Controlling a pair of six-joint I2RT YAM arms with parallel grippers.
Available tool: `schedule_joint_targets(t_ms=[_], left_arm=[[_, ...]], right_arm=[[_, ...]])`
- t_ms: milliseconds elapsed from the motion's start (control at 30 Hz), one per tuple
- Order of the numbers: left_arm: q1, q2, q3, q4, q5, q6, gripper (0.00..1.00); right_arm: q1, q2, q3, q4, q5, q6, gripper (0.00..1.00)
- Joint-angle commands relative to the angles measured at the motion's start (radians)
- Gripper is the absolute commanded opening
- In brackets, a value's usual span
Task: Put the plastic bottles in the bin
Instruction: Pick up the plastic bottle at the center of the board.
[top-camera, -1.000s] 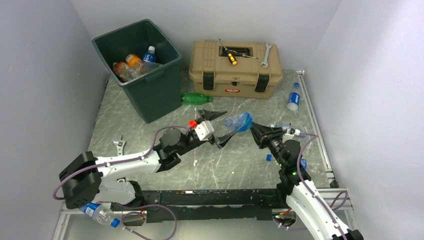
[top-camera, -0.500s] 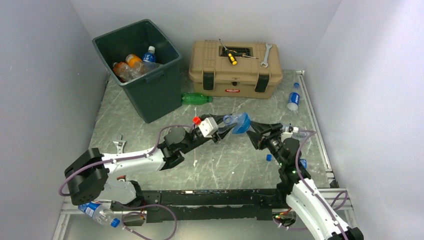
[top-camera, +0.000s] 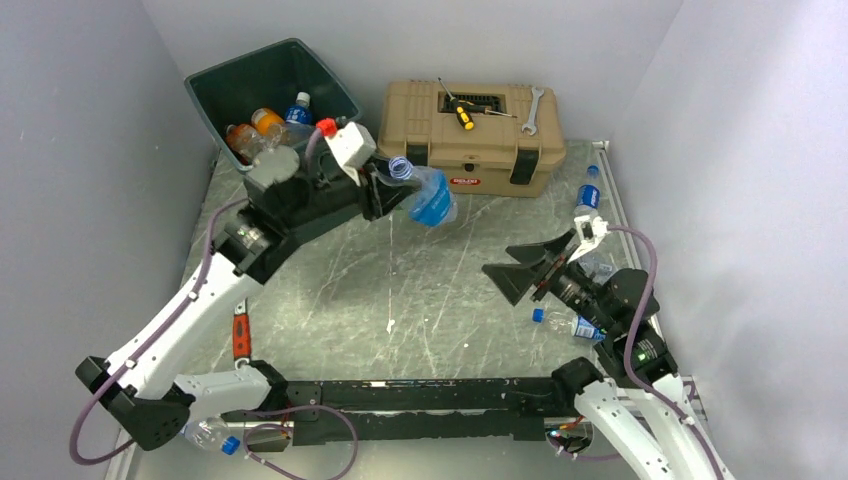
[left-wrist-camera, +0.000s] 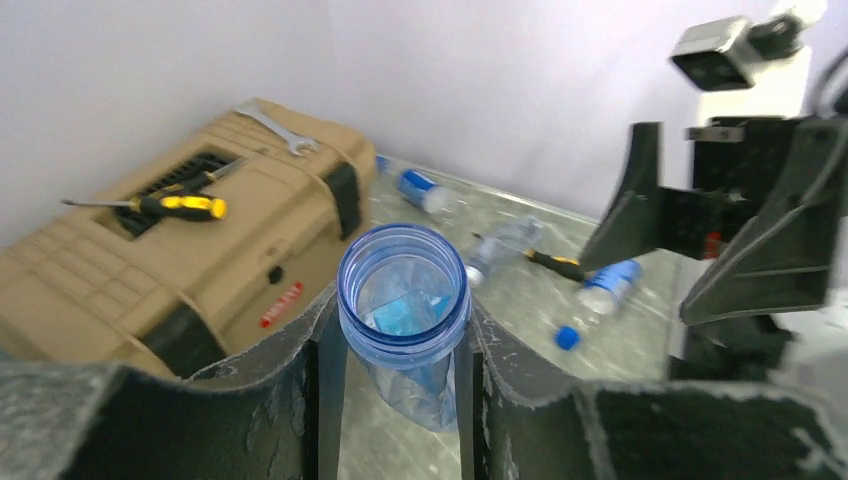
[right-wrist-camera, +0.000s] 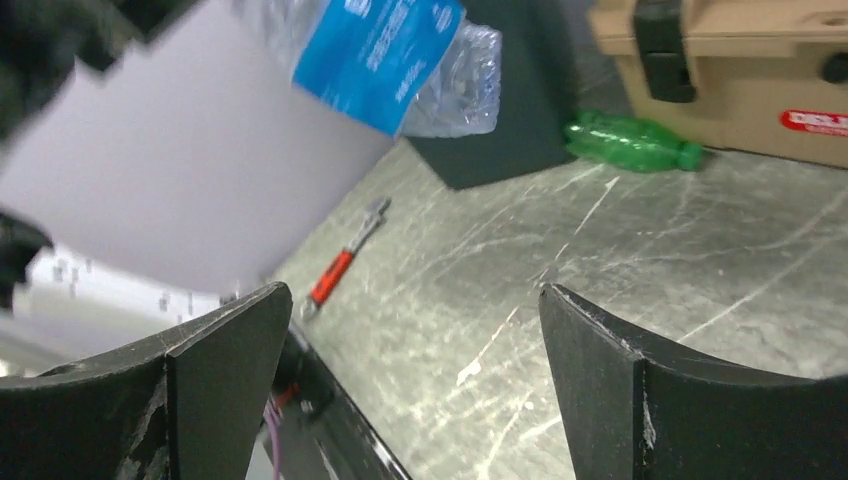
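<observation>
My left claw (top-camera: 392, 185) pinches the bottle (top-camera: 430, 200) by its neck. The bin (top-camera: 250, 85) is at ten o'clock; dropping now would miss it.

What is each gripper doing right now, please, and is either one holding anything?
Left gripper: shut on the clear blue-labelled bottle, gripped at its neck.
Right gripper: open, holding nothing.
</observation>
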Motion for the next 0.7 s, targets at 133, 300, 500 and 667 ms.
schedule_joint_targets(t_ms=[133,300,500,667], left_arm=[[0.123,0.104,0.085,-0.171,0.864,-0.330,0.00],[0.123,0.102,0.004,0.094,0.940,-0.513,0.00],[0.120,0.118,0.014,0.091,0.903,-0.508,0.00],[0.119,0.116,-0.003,0.101,0.802,-0.502,0.00]], right_arm=[[0.129,0.015,-0.041,0.162,-0.293,-0.245,1.00],[0.140,0.096,-0.037,0.304,-0.378,-0.174,1.00],[0.194,0.215,-0.016,0.358,-0.401,-0.160,0.98],[0.299,0.281,-0.031,0.440,-0.389,-0.132,0.85]])
